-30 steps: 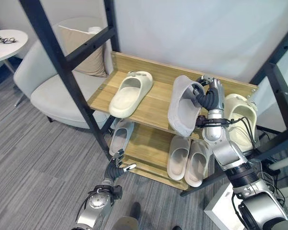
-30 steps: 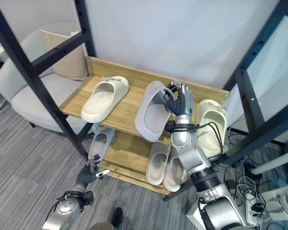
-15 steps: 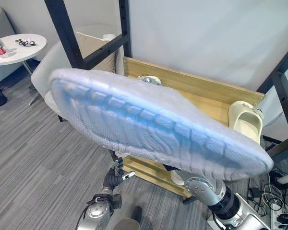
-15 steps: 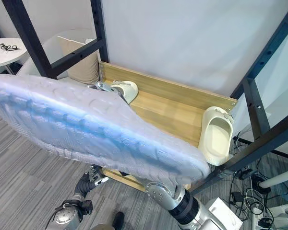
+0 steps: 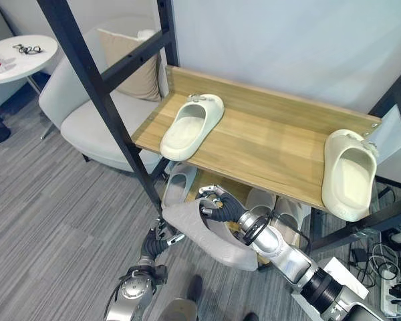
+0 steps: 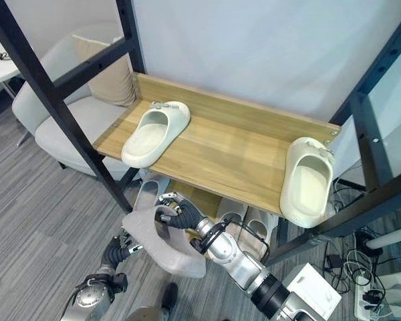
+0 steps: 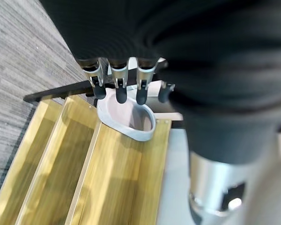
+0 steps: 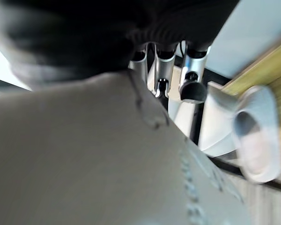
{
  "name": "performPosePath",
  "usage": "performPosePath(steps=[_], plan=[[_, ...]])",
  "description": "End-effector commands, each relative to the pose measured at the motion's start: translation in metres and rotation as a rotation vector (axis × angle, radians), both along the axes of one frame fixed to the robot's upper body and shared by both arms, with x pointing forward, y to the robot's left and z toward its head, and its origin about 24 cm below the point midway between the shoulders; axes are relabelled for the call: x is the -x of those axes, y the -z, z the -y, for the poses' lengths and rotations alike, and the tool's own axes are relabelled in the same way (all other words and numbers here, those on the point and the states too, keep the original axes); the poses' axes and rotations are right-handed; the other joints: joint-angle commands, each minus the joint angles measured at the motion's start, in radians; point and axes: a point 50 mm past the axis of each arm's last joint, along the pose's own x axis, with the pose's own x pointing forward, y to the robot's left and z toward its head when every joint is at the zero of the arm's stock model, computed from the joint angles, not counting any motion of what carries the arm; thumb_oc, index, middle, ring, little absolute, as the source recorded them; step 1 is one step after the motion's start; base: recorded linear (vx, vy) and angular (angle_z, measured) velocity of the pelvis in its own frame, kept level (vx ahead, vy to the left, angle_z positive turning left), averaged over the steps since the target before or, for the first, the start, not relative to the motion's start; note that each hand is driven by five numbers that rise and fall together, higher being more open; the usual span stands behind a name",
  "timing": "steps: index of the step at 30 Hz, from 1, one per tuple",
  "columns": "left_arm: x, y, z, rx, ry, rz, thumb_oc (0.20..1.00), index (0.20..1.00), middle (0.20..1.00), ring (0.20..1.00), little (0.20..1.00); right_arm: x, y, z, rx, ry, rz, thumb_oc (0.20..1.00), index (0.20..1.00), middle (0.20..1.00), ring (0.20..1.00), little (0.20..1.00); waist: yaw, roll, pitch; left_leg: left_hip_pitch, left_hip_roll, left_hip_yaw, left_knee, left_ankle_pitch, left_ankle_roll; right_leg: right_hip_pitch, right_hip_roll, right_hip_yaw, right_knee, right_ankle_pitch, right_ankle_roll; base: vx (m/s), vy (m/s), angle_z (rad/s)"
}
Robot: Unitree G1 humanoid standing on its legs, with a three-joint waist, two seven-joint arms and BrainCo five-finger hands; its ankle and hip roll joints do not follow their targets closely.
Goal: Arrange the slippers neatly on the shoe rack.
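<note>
Gripping a grey slipper (image 5: pixel 210 237) by its strap, the right hand (image 5: pixel 217 206) is seen low in front of the shoe rack (image 5: pixel 267 137), its fingers curled round the strap. The slipper is carried sole outward, its long axis running from the left hand's side toward the right arm, just outside the lower shelf (image 5: pixel 207 184). That shelf lies just beyond the hand, so the coming move is judged to be a short push inward and a turn onto the sole. On the top shelf two cream slippers (image 5: pixel 191 126) (image 5: pixel 348 173) are set well apart, with bare wood between. More pale slippers (image 5: pixel 179 185) are stored below. The left hand (image 5: pixel 158 242) is held well above the floor, fingers relaxed and empty. No writing can be read.
</note>
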Motion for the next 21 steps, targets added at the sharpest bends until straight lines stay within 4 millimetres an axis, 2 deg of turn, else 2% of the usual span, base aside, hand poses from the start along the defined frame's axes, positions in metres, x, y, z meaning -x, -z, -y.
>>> performPosePath(steps=[1, 3, 4, 6, 7, 12, 15, 18, 21], plan=[[-0.039, -0.042, 0.011, -0.026, 0.033, 0.242, 1.0, 1.0, 1.0, 1.0, 1.0, -0.025, -0.054, -0.014, 0.012, 0.107, 0.368, 0.2, 0.2, 0.2, 0.2, 0.2, 0.021, 0.011, 0.107, -0.051, -0.004, 0.03, 0.161, -0.236, 0.026, -0.104, -0.055, 0.004, 0.288, -0.215, -0.022, -0.21, 0.017, 0.35], [-0.049, -0.054, 0.018, -0.011, 0.048, 0.296, 1.0, 1.0, 1.0, 1.0, 1.0, -0.039, -0.062, -0.008, 0.064, 0.198, 0.453, 0.2, 0.2, 0.2, 0.2, 0.2, 0.029, 0.027, 0.137, -0.122, -0.012, 0.02, 0.229, -0.249, 0.024, -0.16, -0.074, 0.004, 0.348, -0.234, -0.032, -0.18, 0.036, 0.41], [-0.055, -0.067, 0.021, 0.009, 0.05, 0.354, 1.0, 1.0, 1.0, 1.0, 1.0, -0.054, -0.076, 0.003, 0.128, 0.299, 0.577, 0.2, 0.2, 0.2, 0.2, 0.2, 0.029, 0.037, 0.155, -0.189, -0.02, 0.015, 0.291, -0.264, 0.027, -0.224, -0.094, 0.015, 0.416, -0.252, -0.037, -0.13, 0.044, 0.35], [-0.055, -0.067, 0.021, 0.009, 0.05, 0.355, 1.0, 1.0, 1.0, 1.0, 1.0, -0.054, -0.077, 0.003, 0.128, 0.3, 0.578, 0.2, 0.2, 0.2, 0.2, 0.2, 0.026, 0.036, 0.151, -0.2, -0.022, 0.013, 0.297, -0.264, 0.028, -0.234, -0.098, 0.013, 0.424, -0.254, -0.037, -0.07, 0.039, 0.17], [-0.06, -0.079, 0.025, 0.04, 0.05, 0.407, 1.0, 1.0, 1.0, 1.0, 1.0, -0.072, -0.091, 0.016, 0.175, 0.412, 0.654, 0.2, 0.2, 0.2, 0.2, 0.2, 0.027, 0.044, 0.164, -0.266, -0.032, 0.013, 0.364, -0.281, 0.032, -0.299, -0.113, 0.031, 0.494, -0.278, -0.042, -0.07, 0.057, 0.15], [-0.079, -0.108, 0.036, 0.059, 0.075, 0.516, 1.0, 1.0, 1.0, 1.0, 1.0, -0.108, -0.129, 0.062, 0.288, 0.685, 0.772, 0.2, 0.2, 0.2, 0.2, 0.2, 0.025, 0.05, 0.199, -0.404, -0.041, 0.011, 0.479, -0.31, 0.035, -0.434, -0.14, 0.054, 0.617, -0.323, -0.058, -0.06, 0.044, 0.03], [-0.091, -0.129, 0.048, 0.042, 0.116, 0.596, 1.0, 1.0, 1.0, 1.0, 1.0, -0.12, -0.149, 0.086, 0.35, 0.799, 0.823, 0.2, 0.2, 0.2, 0.2, 0.2, 0.013, 0.055, 0.221, -0.493, -0.05, 0.001, 0.527, -0.313, 0.035, -0.519, -0.162, 0.045, 0.684, -0.343, -0.065, -0.04, 0.023, 0.1], [-0.098, -0.149, 0.061, 0.033, 0.158, 0.67, 1.0, 1.0, 1.0, 1.0, 1.0, -0.127, -0.163, 0.1, 0.362, 0.868, 0.834, 0.2, 0.2, 0.2, 0.2, 0.2, 0.012, 0.061, 0.245, -0.553, -0.05, -0.001, 0.55, -0.314, 0.031, -0.578, -0.173, 0.041, 0.713, -0.353, -0.067, -0.02, 0.021, 0.1], [-0.102, -0.16, 0.068, 0.037, 0.176, 0.707, 1.0, 1.0, 1.0, 1.0, 1.0, -0.131, -0.173, 0.105, 0.349, 0.903, 0.837, 0.2, 0.2, 0.2, 0.2, 0.2, 0.013, 0.062, 0.256, -0.589, -0.052, -0.004, 0.555, -0.311, 0.03, -0.614, -0.18, 0.035, 0.721, -0.358, -0.067, 0.0, 0.007, 0.02]])
